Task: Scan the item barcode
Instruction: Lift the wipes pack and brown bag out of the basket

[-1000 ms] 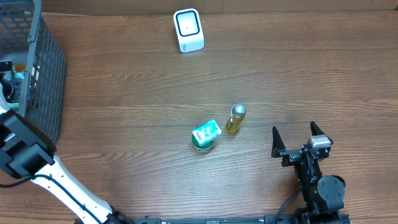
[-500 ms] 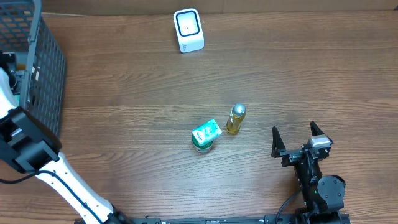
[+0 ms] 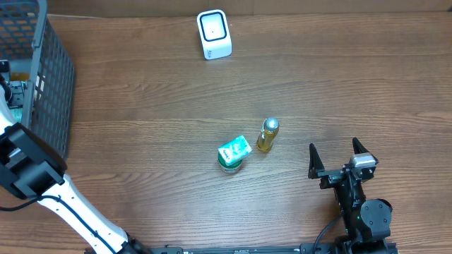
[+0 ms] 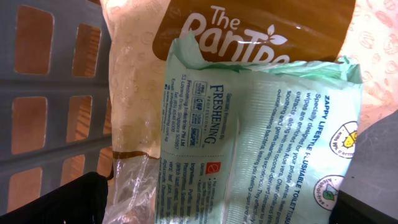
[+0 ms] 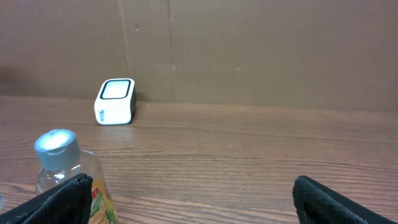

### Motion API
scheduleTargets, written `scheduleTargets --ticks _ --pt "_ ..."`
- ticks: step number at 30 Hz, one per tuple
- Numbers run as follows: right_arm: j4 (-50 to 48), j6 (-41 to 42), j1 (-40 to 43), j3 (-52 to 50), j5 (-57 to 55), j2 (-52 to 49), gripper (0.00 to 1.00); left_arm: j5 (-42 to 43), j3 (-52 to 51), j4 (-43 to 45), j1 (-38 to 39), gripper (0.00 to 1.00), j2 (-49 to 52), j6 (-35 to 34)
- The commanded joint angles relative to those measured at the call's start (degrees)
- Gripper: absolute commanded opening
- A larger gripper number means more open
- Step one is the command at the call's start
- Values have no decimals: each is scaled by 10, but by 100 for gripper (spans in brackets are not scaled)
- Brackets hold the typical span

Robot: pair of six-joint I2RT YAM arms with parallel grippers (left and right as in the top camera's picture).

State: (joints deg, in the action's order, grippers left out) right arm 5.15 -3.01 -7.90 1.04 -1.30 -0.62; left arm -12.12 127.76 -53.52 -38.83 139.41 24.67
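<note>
Overhead view of a wooden table [image 3: 141, 106]. A dark mesh basket [image 3: 53, 77] stands at the far left corner. Inside it, the left gripper [image 4: 217, 202] hangs over a green wipes pack [image 4: 261, 143] that lies on a brown-labelled bag [image 4: 249, 31]; its jaws are spread wide and hold nothing. A white scanner [image 3: 214, 34] sits at the far edge. Mid-table, a yellow bottle [image 3: 268, 135] stands beside a green packet [image 3: 233, 153]. At the near edge, towards the right corner, the right gripper [image 3: 333, 148] is fully spread and empty.

Left gripper [image 4: 224, 200] far forward-left, jaws wide; right gripper [image 3: 334, 147] raised, jaws wide.
</note>
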Motion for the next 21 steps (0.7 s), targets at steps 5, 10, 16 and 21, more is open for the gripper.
scheduleTargets --ticks 5,10,16,21 --pt "-3 -1 2 -6 1 5 100 28 9 3 -17 99 -10 24" --pt "-4 -1 2 -6 1 5 100 45 9 5 -26 99 -9 24" --pt "-4 -1 2 -6 1 5 100 62 8 6 -33 100 17 24" --pt "-4 -1 2 -6 1 5 100 62 8 -11 -33 100 56 23"
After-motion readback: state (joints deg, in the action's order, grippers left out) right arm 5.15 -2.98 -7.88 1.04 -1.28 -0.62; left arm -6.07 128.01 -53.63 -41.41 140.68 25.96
